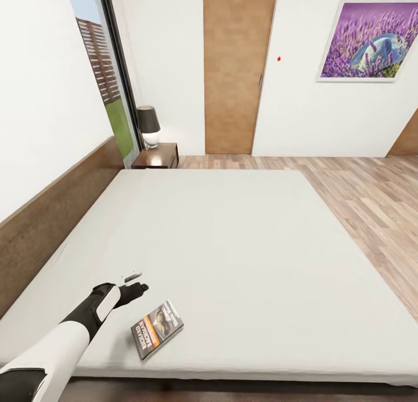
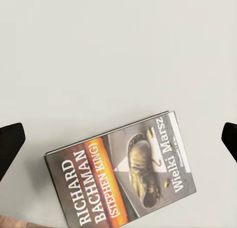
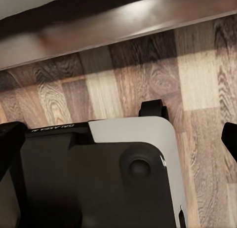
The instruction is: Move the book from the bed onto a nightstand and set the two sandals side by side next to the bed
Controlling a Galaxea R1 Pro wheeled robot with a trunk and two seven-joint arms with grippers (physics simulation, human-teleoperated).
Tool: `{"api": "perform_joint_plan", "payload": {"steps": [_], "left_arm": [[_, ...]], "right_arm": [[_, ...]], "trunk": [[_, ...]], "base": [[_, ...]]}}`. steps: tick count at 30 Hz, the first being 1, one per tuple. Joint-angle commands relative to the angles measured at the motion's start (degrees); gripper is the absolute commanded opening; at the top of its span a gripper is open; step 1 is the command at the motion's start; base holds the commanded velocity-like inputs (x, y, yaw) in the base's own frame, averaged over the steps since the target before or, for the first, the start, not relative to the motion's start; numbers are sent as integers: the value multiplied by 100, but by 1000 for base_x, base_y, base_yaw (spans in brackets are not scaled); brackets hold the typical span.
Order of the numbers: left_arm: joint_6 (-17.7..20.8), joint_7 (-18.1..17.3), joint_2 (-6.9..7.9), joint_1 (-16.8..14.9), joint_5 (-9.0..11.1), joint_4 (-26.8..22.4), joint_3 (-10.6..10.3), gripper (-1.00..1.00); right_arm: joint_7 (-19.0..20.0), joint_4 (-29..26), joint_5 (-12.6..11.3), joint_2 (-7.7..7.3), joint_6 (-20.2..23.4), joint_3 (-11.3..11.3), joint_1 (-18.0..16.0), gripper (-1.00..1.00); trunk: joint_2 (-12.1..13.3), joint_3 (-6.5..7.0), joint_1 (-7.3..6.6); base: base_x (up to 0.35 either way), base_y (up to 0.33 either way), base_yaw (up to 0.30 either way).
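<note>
Small thin paperback book (image 1: 157, 329) with dark cover and orange band, flat on the off-white mattress of the large bed (image 1: 232, 239) near its front edge. Left gripper (image 1: 134, 281) just beside it, above the mattress, its 2 black fingers (image 2: 10, 144) spread wide, holding nothing. Right gripper (image 3: 118, 139) over the light wood-plank floor (image 3: 207, 90), also spread apart.

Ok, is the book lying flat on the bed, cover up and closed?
Yes: the book lies flat and closed on the bed, front cover up with title readable. The left gripper is open beside it, not touching.
</note>
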Motion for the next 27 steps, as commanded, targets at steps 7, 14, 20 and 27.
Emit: {"api": "perform_joint_plan", "payload": {"steps": [7, 14, 20, 27], "left_arm": [[24, 45, 0, -1, 66, -12, -24, 100], [41, -381, 4, -1, 74, -12, -21, 100], [49, -973, 27, -1, 74, 4, -12, 100], [33, -1073, 31, -1, 66, 93, -5, 100]], "right_arm": [[39, 17, -61, 1, 4, 39, -6, 100], [41, 17, -61, 1, 6, 37, -7, 100], [41, 16, -61, 1, 5, 35, -7, 100], [41, 15, -61, 1, 7, 37, -6, 100]], "trunk": [[-287, -132, 155], [-567, -258, 309], [-808, -365, 440], [-1089, -491, 594]], "base": [[0, 0, 0], [0, 0, 0], [0, 0, 0], [0, 0, 0]]}}
